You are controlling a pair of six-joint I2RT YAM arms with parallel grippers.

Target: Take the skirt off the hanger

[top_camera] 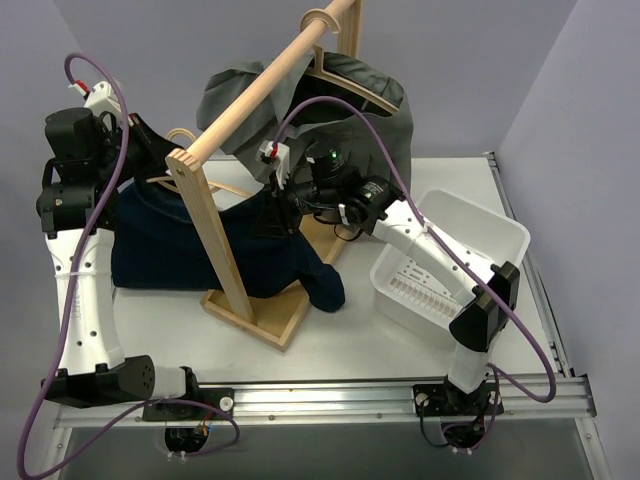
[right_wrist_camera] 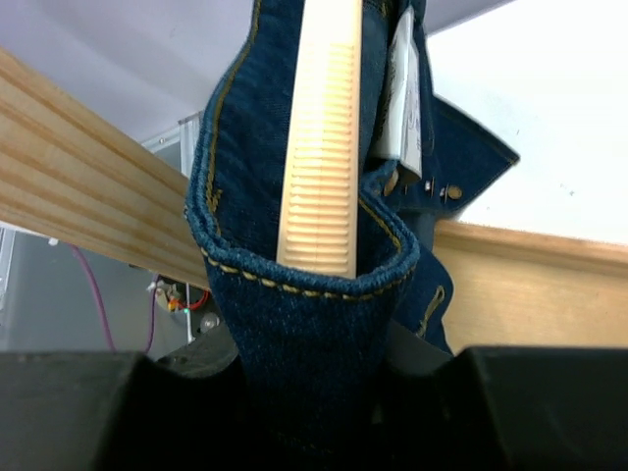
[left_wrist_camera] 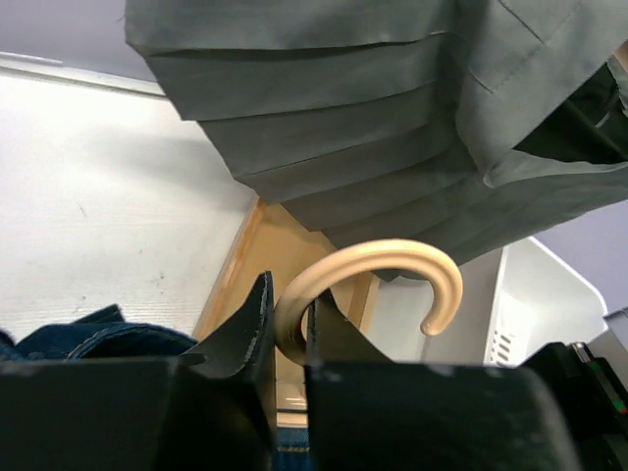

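Legible text, brand, number or sign: none in any view. Sole candidate: white sewn-in label (right_wrist_camera: 400, 88) inside the waistband of the denim skirt (right_wrist_camera: 304, 363), seen by the right wrist camera; print on it too blurred and foreshortened to read.
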